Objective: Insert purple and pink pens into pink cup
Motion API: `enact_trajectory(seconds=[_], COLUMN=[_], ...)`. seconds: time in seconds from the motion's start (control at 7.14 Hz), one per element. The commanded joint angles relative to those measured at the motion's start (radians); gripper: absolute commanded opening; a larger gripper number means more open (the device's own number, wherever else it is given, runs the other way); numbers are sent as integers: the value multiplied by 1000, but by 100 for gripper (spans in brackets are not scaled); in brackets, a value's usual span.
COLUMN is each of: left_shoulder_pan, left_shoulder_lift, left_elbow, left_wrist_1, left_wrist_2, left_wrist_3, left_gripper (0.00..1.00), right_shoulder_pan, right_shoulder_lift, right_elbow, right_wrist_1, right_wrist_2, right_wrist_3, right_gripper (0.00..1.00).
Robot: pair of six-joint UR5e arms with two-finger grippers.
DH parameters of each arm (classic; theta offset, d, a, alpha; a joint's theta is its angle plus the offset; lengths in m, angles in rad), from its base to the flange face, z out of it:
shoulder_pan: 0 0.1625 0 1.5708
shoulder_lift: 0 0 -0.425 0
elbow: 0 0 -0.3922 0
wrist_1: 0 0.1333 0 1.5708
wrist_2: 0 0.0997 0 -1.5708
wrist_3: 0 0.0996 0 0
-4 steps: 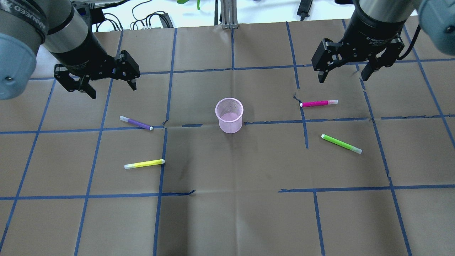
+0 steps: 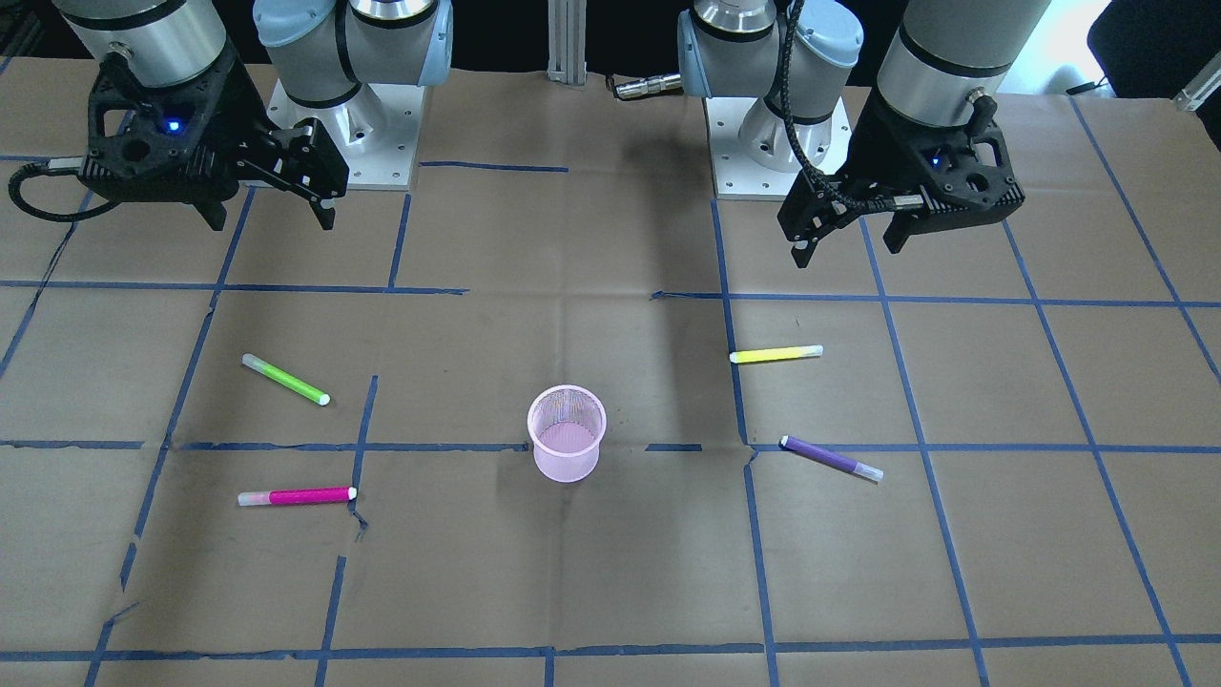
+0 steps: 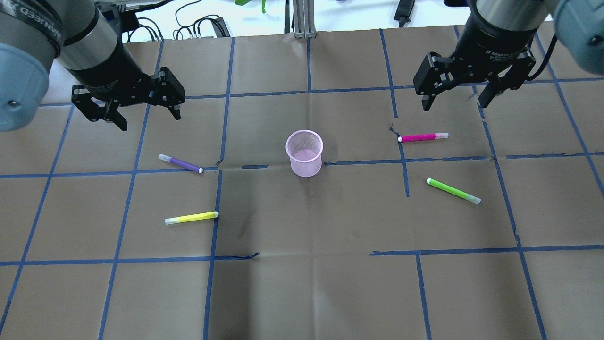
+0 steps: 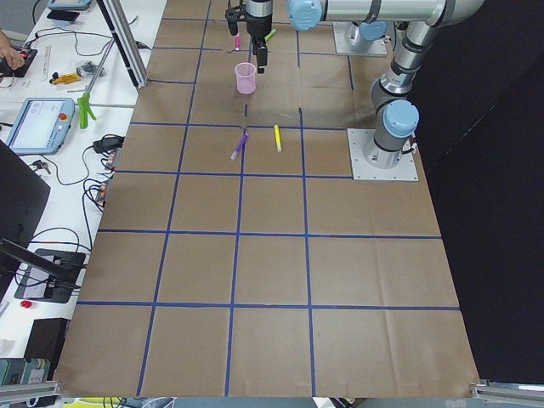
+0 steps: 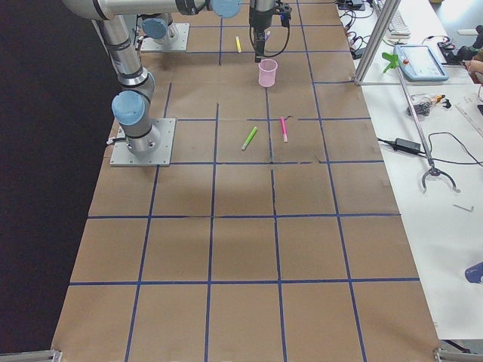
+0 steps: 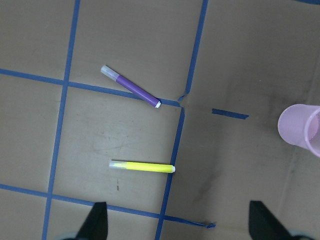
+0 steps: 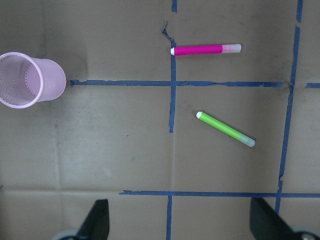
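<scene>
The pink mesh cup stands upright and empty at the table's middle; it also shows in the front view. The purple pen lies flat to the cup's left, also in the left wrist view. The pink pen lies flat to the cup's right, also in the right wrist view. My left gripper hovers open and empty behind the purple pen. My right gripper hovers open and empty behind the pink pen.
A yellow pen lies in front of the purple one. A green pen lies in front of the pink one. Brown paper with a blue tape grid covers the table. Cables lie beyond the far edge.
Both grippers, pens and cup stay where they were.
</scene>
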Motion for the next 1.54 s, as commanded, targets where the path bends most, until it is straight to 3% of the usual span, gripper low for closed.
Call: enact_trajectory(seconds=[0.0,0.42,0.7,1.12,1.4], left_shoulder_pan=[-1,6,95,137,181], left_shoulder_lift=[7,-2,-5,-47,-105], left_elbow=[0,-2,0,9,32], left_wrist_1=[-1,-31,-36,-16,44], left_wrist_2=[4,0,8,6,-5], left_wrist_3=[-1,1,-39,-464,-823], left_gripper=[98,99,99,99,99], right_shoulder_pan=[0,-2,-17,-29,-29], right_shoulder_lift=[3,25,47,142,148], right_elbow=[1,1,1,21,115], right_wrist_1=[-2,-10,-12,-160,-249], right_wrist_2=[3,5,6,-11,-12], right_wrist_3=[-34,-80,-338,-837,-1038], right_gripper=[100,100,100,98,100])
